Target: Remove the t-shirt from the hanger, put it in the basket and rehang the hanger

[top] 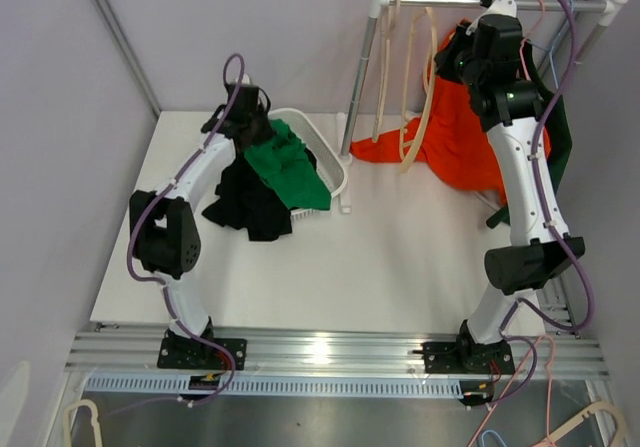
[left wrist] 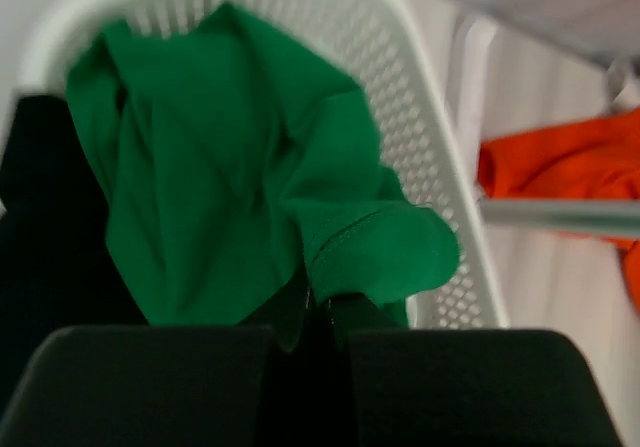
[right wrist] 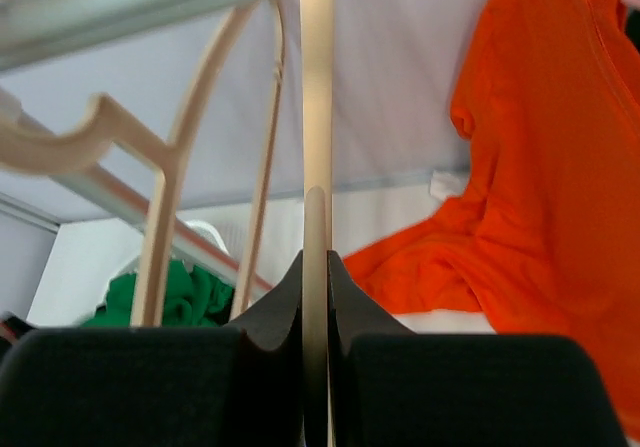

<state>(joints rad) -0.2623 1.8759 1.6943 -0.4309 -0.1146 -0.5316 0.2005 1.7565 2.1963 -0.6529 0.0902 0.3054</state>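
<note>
A green t-shirt [top: 290,172] lies draped over the white basket [top: 338,172]. My left gripper [top: 250,117] is shut on a fold of its fabric. In the left wrist view the green t-shirt [left wrist: 230,187] bunches right at the left gripper [left wrist: 325,302] tips. Up at the rail [top: 500,2], my right gripper [top: 460,55] is shut on a bare beige hanger [top: 425,87]. The right wrist view shows the hanger's bar [right wrist: 316,117] pinched upright in the right gripper [right wrist: 315,267]. An orange t-shirt [top: 460,147] hangs beside it.
Black clothes [top: 245,202] spill from the basket onto the table. Two more bare hangers [right wrist: 170,197] hang from the rail [right wrist: 150,2]. The rack's post [top: 360,77] stands just right of the basket. A dark green garment [top: 558,142] hangs behind the right arm.
</note>
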